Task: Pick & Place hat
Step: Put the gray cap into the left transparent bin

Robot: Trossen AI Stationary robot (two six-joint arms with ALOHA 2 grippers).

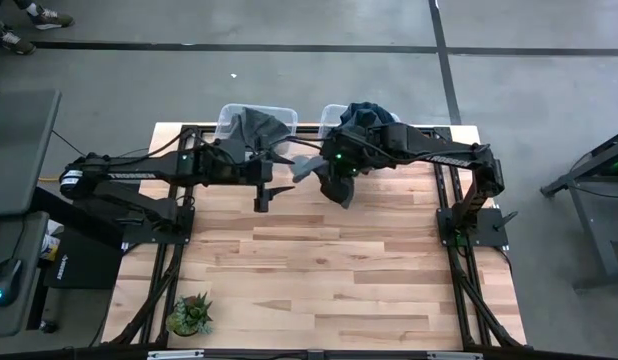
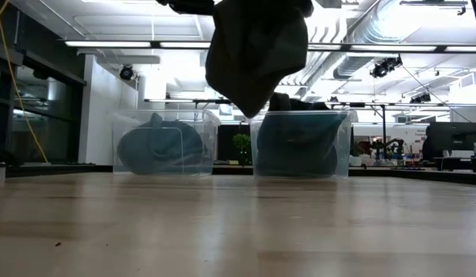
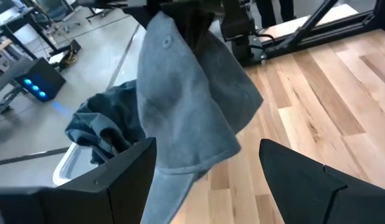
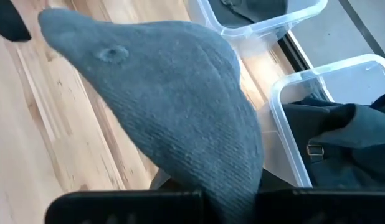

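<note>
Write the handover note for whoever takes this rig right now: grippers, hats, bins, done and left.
Right gripper: shut on the grey hat, holding it in the air above the table, in front of the two clear bins.
Left gripper: open, empty, facing the hanging hat from close by.
Left bin and right bin both hold hats at the table's far edge.
Done: one hat lifted up over the table.
Left: placing it; the left gripper may be about to take it, but that is a guess.
</note>
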